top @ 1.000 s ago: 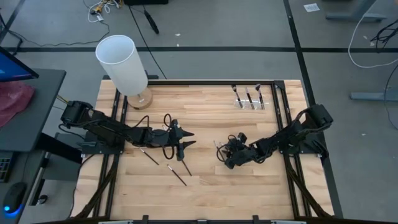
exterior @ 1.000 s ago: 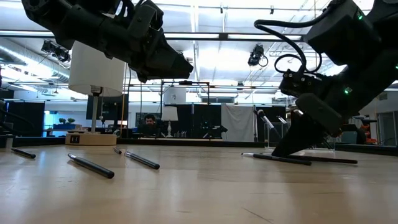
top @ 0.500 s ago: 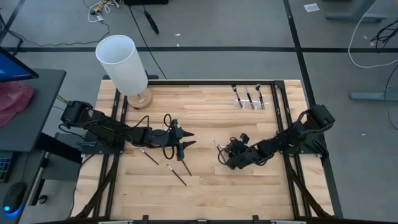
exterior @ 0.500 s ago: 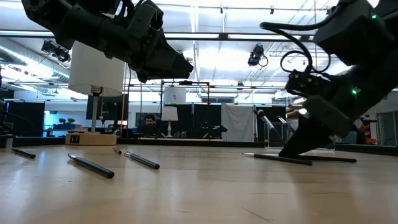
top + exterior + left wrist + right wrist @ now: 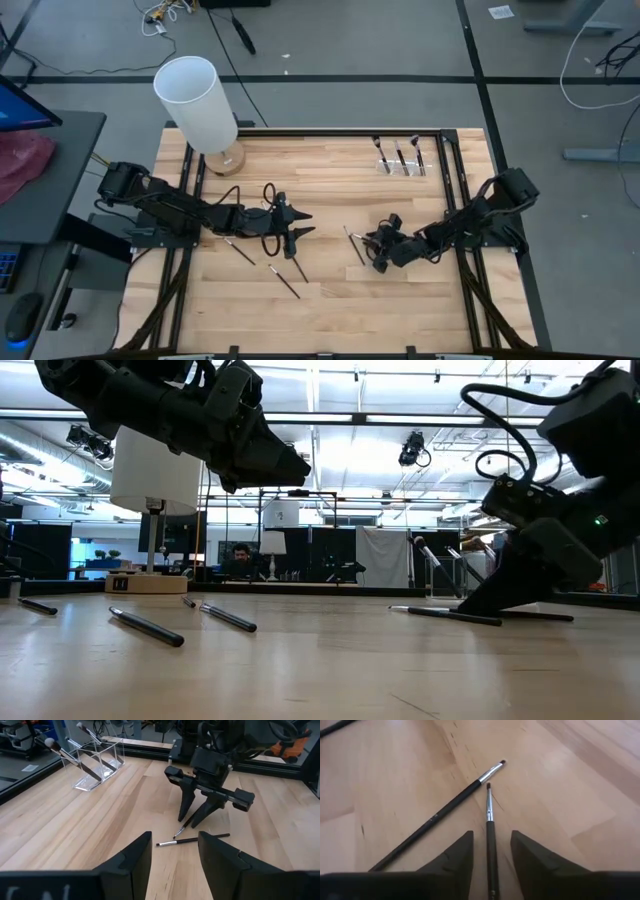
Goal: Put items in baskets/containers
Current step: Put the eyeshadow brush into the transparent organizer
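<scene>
Three brushes stand tip-up in the clear holder (image 5: 400, 162) (image 5: 92, 765) at the far right. Several thin dark brushes lie flat on the table. My right gripper (image 5: 377, 255) (image 5: 491, 834) is open and low over the table. Its fingers stand on either side of one brush (image 5: 489, 812) (image 5: 181, 829), along its handle, with a gap on each side. A second brush (image 5: 440, 815) (image 5: 192, 840) lies slanting beside it. My left gripper (image 5: 298, 232) (image 5: 175, 836) hovers open above the table's middle, holding nothing. Three brushes (image 5: 285, 280) lie near it.
A big white cylinder (image 5: 195, 100) on a round wooden base stands at the far left corner. Black frame rails run along the table's left, right and far edges. Bare wood lies between the two grippers and toward the near edge.
My right gripper has drawn back toward the table's right edge and sunk lower, tipping a little further down. This has uncovered a brush on the wood to its left. The brushes lie where they were.
</scene>
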